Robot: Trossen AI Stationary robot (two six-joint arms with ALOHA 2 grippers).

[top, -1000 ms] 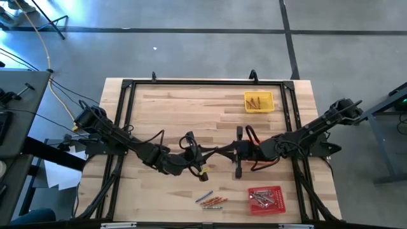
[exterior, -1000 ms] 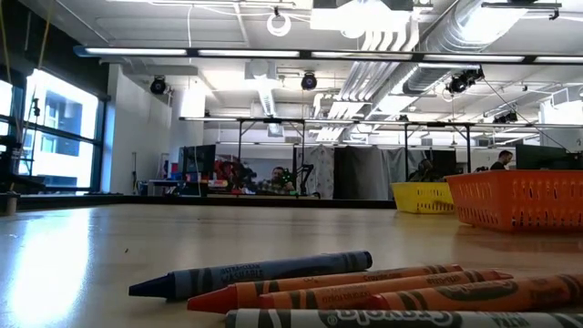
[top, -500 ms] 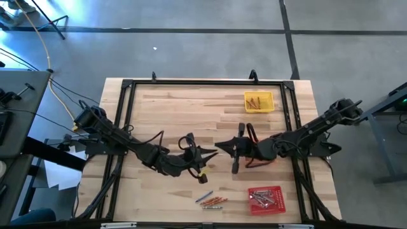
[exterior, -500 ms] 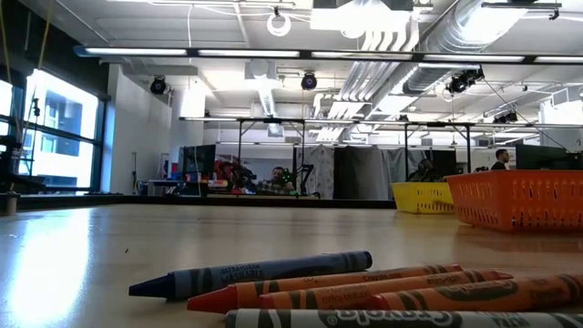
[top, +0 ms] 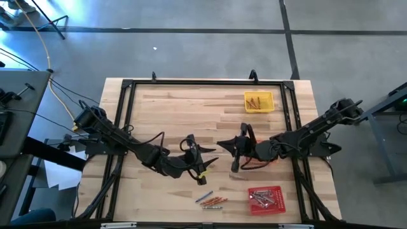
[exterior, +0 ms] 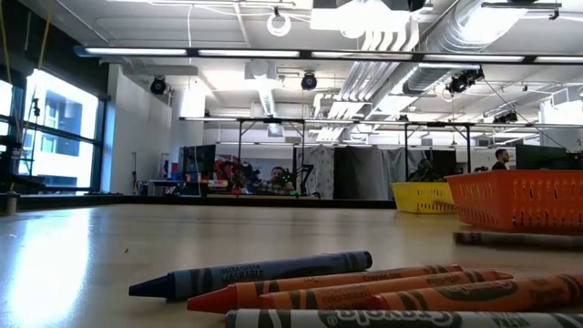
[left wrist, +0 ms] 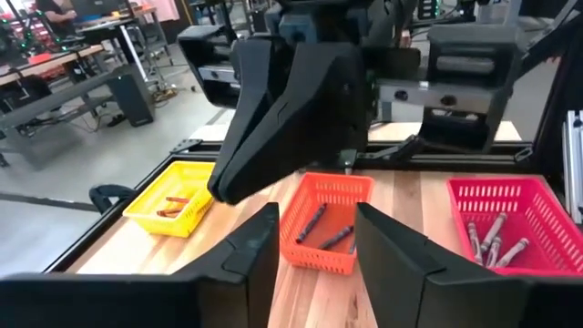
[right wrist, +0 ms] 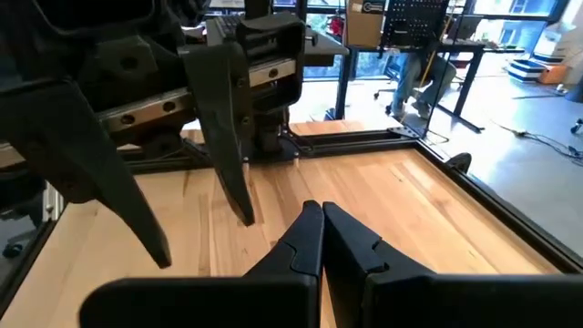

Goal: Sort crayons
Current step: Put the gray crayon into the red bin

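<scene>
Loose crayons [top: 212, 201] lie in a small cluster at lower centre of the high view, on the table [top: 184, 108]. More sit in the yellow tray [top: 259, 102] upper right and the red tray [top: 266, 198] lower right. Left gripper [top: 205, 159] at mid-table, fingers spread, empty. Right gripper [top: 224, 145] facing it, fingers pressed together, empty
</scene>
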